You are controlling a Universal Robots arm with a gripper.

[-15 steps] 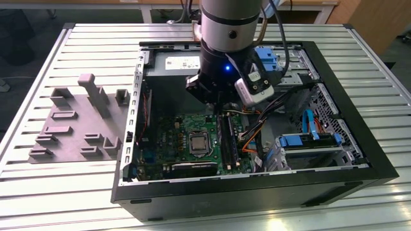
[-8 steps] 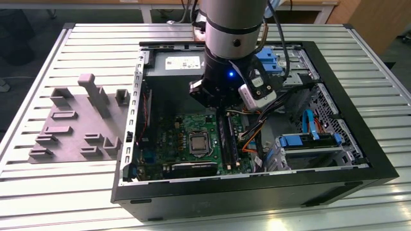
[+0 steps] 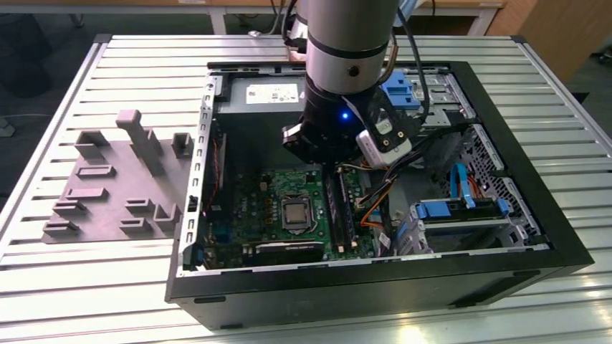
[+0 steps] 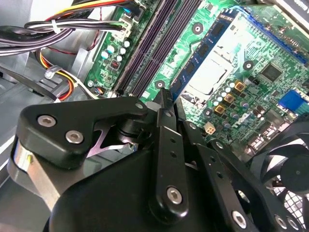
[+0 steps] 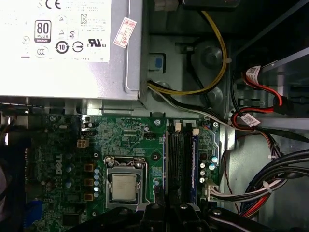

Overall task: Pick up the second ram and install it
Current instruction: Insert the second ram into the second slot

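The second ram [image 4: 205, 46], a thin dark blue-green strip with black chips, stands on edge in the memory slot row beside the silver processor [image 5: 124, 187] of the green motherboard [image 5: 125, 135]. In the exterior view the ram [image 3: 337, 208] runs toward the case front from under the arm's wrist [image 3: 335, 132]. My gripper [image 4: 165, 94] reaches down inside the open computer case, its black fingers drawn together on the strip's top edge. In the first wrist view the gripper [image 5: 169, 209] straddles the slot line. The strip's part under the fingers is hidden.
A gray plastic fixture [image 3: 105, 186] with upright blocks lies on the slatted table at the exterior view's left. Inside the case are a power supply [image 5: 63, 43], cable bundles [image 5: 260, 188], a blue drive bracket [image 3: 459, 211] and a black fan [image 4: 289, 164].
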